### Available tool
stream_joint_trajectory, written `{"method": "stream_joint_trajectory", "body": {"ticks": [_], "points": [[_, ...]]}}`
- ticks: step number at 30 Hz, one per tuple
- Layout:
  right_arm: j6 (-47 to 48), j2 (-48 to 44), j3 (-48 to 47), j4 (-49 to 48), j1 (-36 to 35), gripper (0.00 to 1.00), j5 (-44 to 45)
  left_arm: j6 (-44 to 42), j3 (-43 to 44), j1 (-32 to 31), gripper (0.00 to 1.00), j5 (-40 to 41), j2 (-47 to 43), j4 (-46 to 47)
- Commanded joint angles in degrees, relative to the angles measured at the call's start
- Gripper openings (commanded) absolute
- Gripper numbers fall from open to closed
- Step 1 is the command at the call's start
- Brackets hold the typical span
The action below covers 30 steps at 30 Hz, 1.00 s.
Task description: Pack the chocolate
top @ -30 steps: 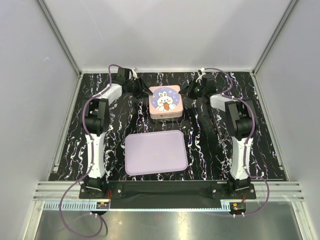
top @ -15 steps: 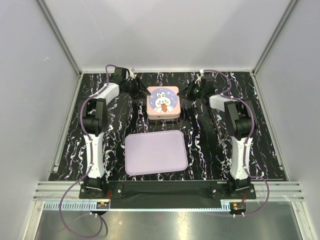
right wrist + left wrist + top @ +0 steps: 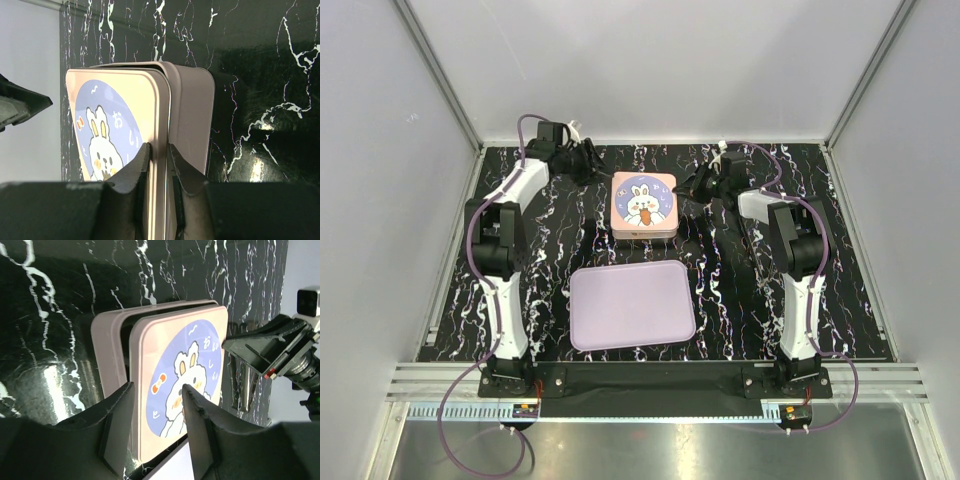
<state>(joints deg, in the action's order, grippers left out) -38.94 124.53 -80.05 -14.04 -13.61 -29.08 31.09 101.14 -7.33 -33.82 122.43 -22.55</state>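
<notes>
Right gripper is pinching the lid rim, upper centre in the top view. The lid sits ajar on the tin. Left gripper has jaws spread, empty, upper left. Lift the lid straight and slow, ideally with the left pinning the tin. Chocolate isn't visible, probably inside.

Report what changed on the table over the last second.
The left gripper drew back from the tin toward the far left corner, jaws open and holding nothing. The tin slid slightly left and squared up. The right gripper stayed pinched on the edge of the lid, and the purple tray did not move.
</notes>
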Motion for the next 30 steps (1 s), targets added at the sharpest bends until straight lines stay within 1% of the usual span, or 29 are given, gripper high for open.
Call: {"method": "stream_joint_trajectory", "body": {"ticks": [1,5,9,10,12,14,15,17,22,24,30], "points": [[2.1,2.6,1.7,12.5,-1.5,0.11,2.1,-3.0,2.8,-1.1,0.47,-4.0,1.1,1.0],[2.0,1.7,0.4,13.0,-1.5,0.11,1.8,-3.9,4.8,-2.5,0.45,-8.1,2.5,3.2],[2.4,1.3,-0.9,13.7,-1.5,0.13,1.7,-4.0,6.3,-2.4,0.44,-6.4,5.7,5.3],[2.6,1.3,-1.3,13.8,-1.5,0.14,1.5,-4.4,8.0,-2.2,0.44,-4.9,6.7,5.2],[3.3,1.4,-1.7,13.8,-1.4,0.16,1.6,-4.4,9.5,-1.6,0.44,-3.4,9.9,6.0],[4.1,1.6,-2.2,15.7,-1.4,0.23,1.4,-3.4,11.6,-1.4,0.43,-3.2,12.4,6.8],[4.6,1.8,-2.4,15.8,-1.4,0.24,1.1,-3.1,12.5,-1.3,0.43,-3.6,14.7,6.4],[5.7,2.6,-3.6,16.9,-1.5,0.25,0.8,-3.1,13.6,-1.4,0.42,-3.2,16.1,5.7],[5.5,3.3,-4.6,16.0,-1.5,0.27,0.8,-4.0,13.5,-1.2,0.43,-0.9,16.3,5.8],[5.3,3.5,-5.3,15.8,-1.5,0.27,1.0,-4.0,13.9,-0.8,0.43,-2.5,16.4,5.8],[6.6,4.4,-8.4,18.1,-1.5,0.26,1.8,-6.0,13.1,0.2,0.52,-3.8,11.5,5.9]]}}
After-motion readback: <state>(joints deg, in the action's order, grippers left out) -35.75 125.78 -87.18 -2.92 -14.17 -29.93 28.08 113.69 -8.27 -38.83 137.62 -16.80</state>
